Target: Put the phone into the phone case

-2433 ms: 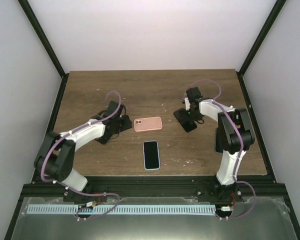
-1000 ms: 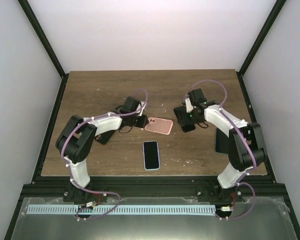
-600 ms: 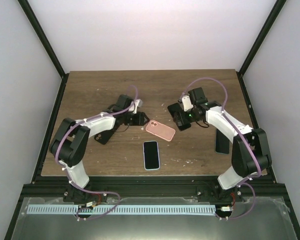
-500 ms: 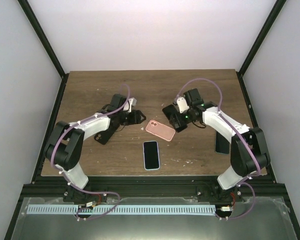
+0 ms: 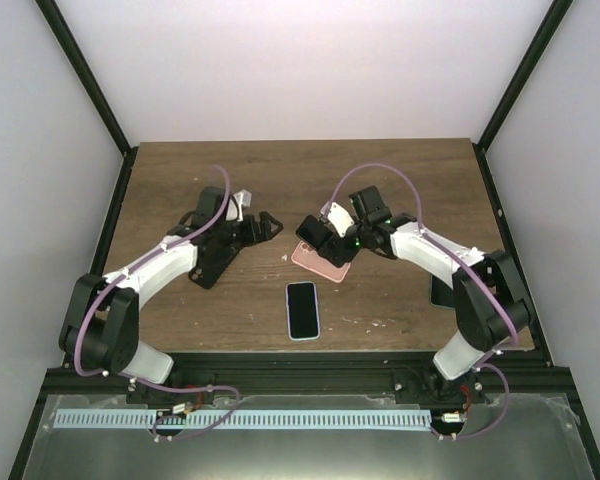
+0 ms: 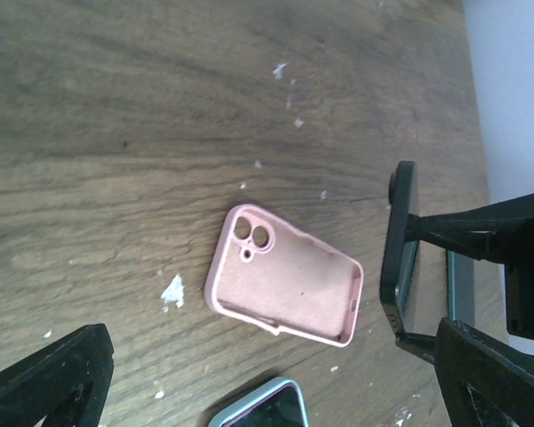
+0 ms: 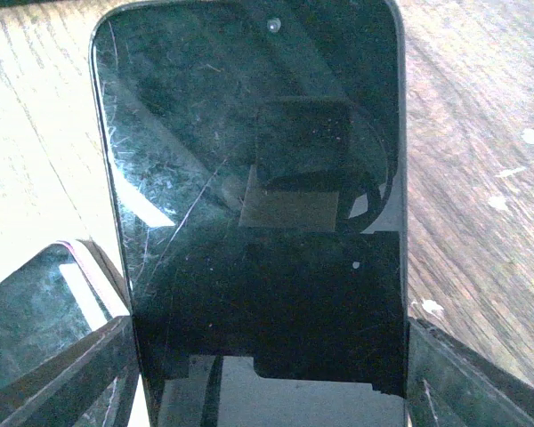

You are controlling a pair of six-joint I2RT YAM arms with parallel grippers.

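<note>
Above the phone case (image 6: pixel 285 286), over the end with its camera cut-out, the phone (image 7: pixel 258 205) is held tilted in the air, clamped across its width by the right gripper (image 5: pixel 315 232). Its scratched dark screen fills the right wrist view. The pink case lies open side up near the middle of the desk (image 5: pixel 180 180), tilted askew to the desk's edges. The phone's lower edge does not touch the wood.

The step in hand looks like the insertion itself, with the phone carried to the case but not yet seated. The next move probably calls for lowering the phone from tilted to flat, matching its camera end to the cut-out, tucking one end under the lip, then pressing the rest in. The light case may slide unless it is braced.

The right arm reaches forward and inward, its wrist bent down over the case. The left arm stretches toward the centre, and the left gripper (image 5: pixel 265 225) hangs wide and empty just left of the case. A second phone (image 5: pixel 302 310) lies flat nearer the bases.
</note>
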